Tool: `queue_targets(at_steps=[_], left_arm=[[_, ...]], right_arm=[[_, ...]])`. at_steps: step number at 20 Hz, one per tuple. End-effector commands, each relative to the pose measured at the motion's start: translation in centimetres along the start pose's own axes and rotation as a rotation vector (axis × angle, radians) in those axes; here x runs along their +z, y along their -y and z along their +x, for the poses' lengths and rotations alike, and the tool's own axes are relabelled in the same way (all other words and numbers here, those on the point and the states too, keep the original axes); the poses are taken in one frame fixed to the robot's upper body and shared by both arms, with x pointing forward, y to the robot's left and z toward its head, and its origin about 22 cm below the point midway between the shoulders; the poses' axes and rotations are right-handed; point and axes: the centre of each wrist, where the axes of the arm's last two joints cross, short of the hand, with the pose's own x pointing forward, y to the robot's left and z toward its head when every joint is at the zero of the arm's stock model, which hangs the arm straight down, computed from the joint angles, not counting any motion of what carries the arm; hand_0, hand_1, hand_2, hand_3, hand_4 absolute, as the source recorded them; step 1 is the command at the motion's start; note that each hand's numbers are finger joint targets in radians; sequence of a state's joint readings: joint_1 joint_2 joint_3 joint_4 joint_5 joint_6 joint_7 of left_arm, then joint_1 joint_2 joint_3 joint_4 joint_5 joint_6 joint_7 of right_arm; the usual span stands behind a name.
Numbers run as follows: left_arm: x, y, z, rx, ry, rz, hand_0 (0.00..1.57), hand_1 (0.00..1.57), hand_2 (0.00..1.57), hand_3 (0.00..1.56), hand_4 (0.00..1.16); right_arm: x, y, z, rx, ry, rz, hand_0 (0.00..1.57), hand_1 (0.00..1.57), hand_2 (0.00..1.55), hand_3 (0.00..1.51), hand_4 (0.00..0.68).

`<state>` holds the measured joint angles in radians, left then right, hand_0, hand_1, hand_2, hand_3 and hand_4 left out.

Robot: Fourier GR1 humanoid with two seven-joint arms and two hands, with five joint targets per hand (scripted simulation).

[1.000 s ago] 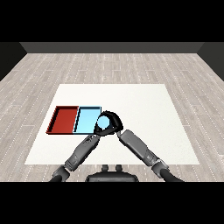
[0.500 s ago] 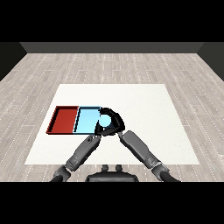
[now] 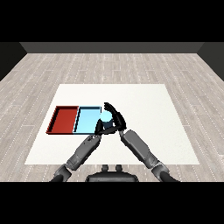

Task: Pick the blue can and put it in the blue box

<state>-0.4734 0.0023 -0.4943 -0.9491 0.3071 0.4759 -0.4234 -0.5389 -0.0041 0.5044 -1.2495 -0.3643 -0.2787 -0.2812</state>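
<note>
Head view. White table (image 3: 144, 105) on a grey plank floor (image 3: 109, 65).

Red tray (image 3: 64, 119): lies flat at the table's left, dark rim, nothing seen inside it.

Blue tray (image 3: 87, 121): light blue, lies touching the red tray's right side. Its right edge is partly hidden behind the hands.

Can (image 3: 107, 117): pale blue, seen only as a small patch between black fingers, at the blue tray's right edge. Whether it is over the tray floor or just outside the rim, I cannot tell, nor whether it rests on anything.

Right hand (image 3: 116, 119): black, on a grey forearm coming up from the lower right. Fingers curled round the can from the right and above, opening off it.

Left hand (image 3: 102, 128): black, on a grey forearm coming up from the lower left. It lies just below and left of the can, close against the right hand, at the blue tray's near right corner. Its fingers overlap the other hand's, and I cannot tell whether they are apart or together.
</note>
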Motion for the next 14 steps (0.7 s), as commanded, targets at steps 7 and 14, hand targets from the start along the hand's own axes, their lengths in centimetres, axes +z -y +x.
queue_targets(at_steps=[7,14], left_arm=[[0.7,-2.3,0.3,-0.050,0.020,0.036,1.57,1.57,1.57,1.50,1.13],[-0.3,-2.5,-0.7,-0.106,-0.009,0.026,1.57,1.57,1.57,1.49,1.13]], right_arm=[[2.3,2.5,1.6,-0.027,0.023,-0.042,0.00,0.00,0.00,0.00,0.000],[6.4,6.4,6.6,-0.010,0.108,-0.110,0.00,0.00,0.00,0.00,0.000]])
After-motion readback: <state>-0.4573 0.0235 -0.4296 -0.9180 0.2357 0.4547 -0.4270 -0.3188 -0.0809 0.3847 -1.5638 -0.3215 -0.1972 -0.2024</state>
